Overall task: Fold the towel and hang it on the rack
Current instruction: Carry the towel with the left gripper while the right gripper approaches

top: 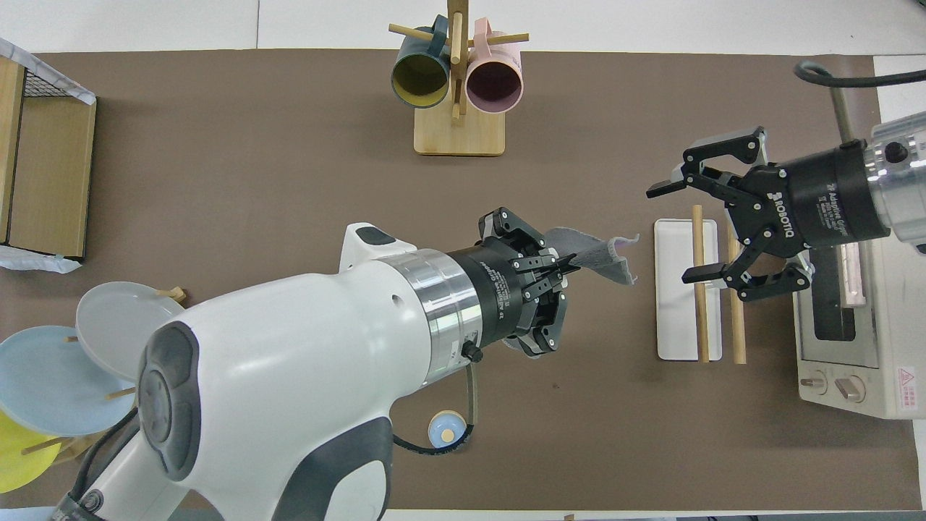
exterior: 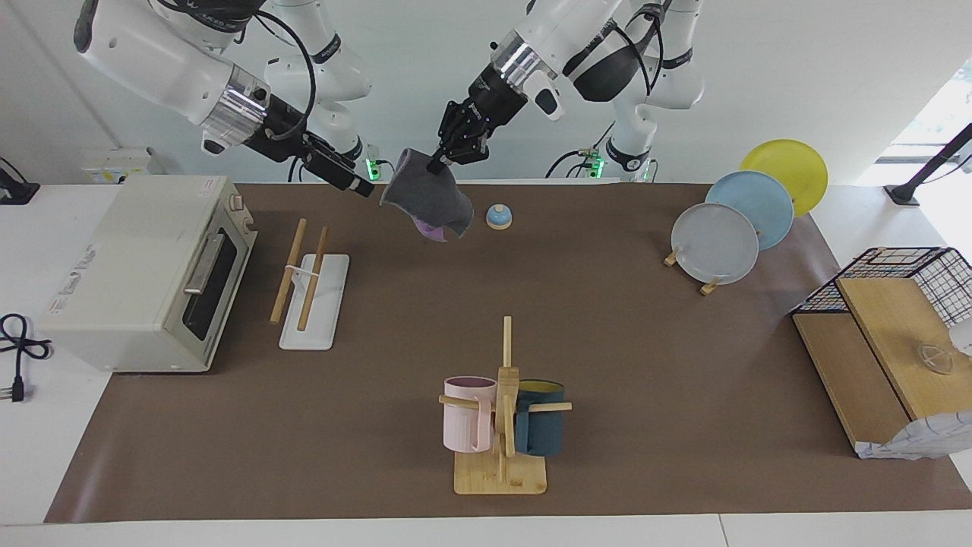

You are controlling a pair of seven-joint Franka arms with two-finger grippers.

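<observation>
The towel (exterior: 425,196) hangs in the air, bunched, dark grey outward with a bit of purple at its lower edge. My left gripper (exterior: 439,165) is shut on its upper edge; in the overhead view the left gripper (top: 571,262) pinches the towel (top: 604,257) beside the rack. The rack (exterior: 288,273), two wooden rods on a white base, stands toward the right arm's end of the table next to the toaster oven. My right gripper (top: 673,233) is open and empty, over the rack (top: 673,304); it also shows in the facing view (exterior: 363,186), close to the towel.
A toaster oven (exterior: 144,273) stands beside the rack. A mug tree (exterior: 501,410) with a pink and a blue mug stands farther from the robots. A small bell (exterior: 499,216) lies near the towel. A plate stand (exterior: 729,228) and a wire basket with wooden boards (exterior: 888,334) are at the left arm's end.
</observation>
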